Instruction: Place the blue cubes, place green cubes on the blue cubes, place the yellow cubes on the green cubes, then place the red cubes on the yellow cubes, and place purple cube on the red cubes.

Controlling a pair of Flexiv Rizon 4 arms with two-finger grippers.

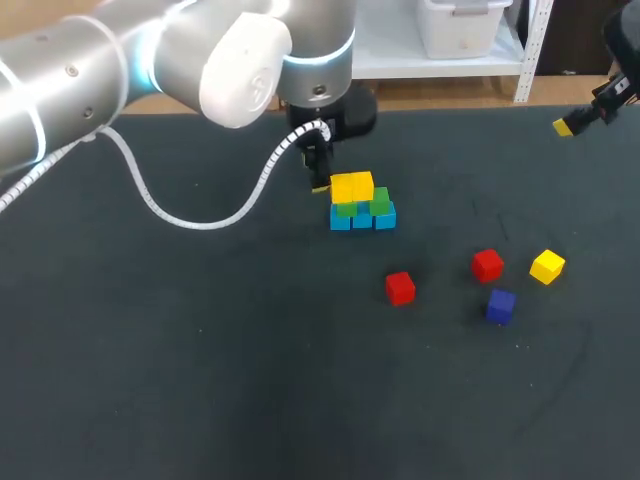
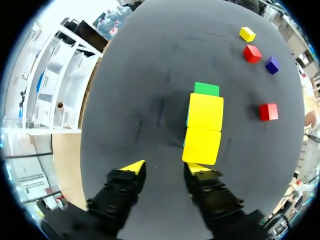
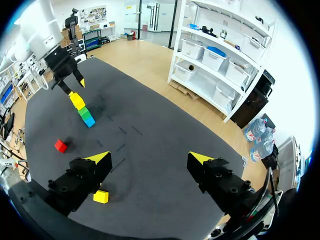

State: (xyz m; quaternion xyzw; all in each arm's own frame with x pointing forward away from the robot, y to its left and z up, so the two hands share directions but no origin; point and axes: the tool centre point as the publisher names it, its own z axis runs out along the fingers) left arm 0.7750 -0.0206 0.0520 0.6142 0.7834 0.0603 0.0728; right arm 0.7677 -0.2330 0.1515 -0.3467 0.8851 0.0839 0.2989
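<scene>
A small stack stands mid-table: blue cubes (image 1: 362, 219) at the bottom, green cubes (image 1: 380, 201) on them, and two yellow cubes (image 1: 352, 186) on top. My left gripper (image 1: 320, 180) hangs just behind the stack. In the left wrist view the left gripper (image 2: 166, 168) is open with nothing between its fingers. The nearer yellow cube (image 2: 201, 145) lies just ahead of one fingertip (image 2: 198, 168). Loose on the table are two red cubes (image 1: 400, 288) (image 1: 487, 265), a yellow cube (image 1: 547, 267) and a purple cube (image 1: 501, 305). My right gripper (image 3: 150, 160) is open, high at the far right.
The loose cubes lie spread to the right of and in front of the stack. A white cable (image 1: 200, 215) from my left arm hangs in a loop above the dark mat (image 1: 200, 380). One yellow fingertip (image 1: 563, 126) of my right gripper shows at the far right edge.
</scene>
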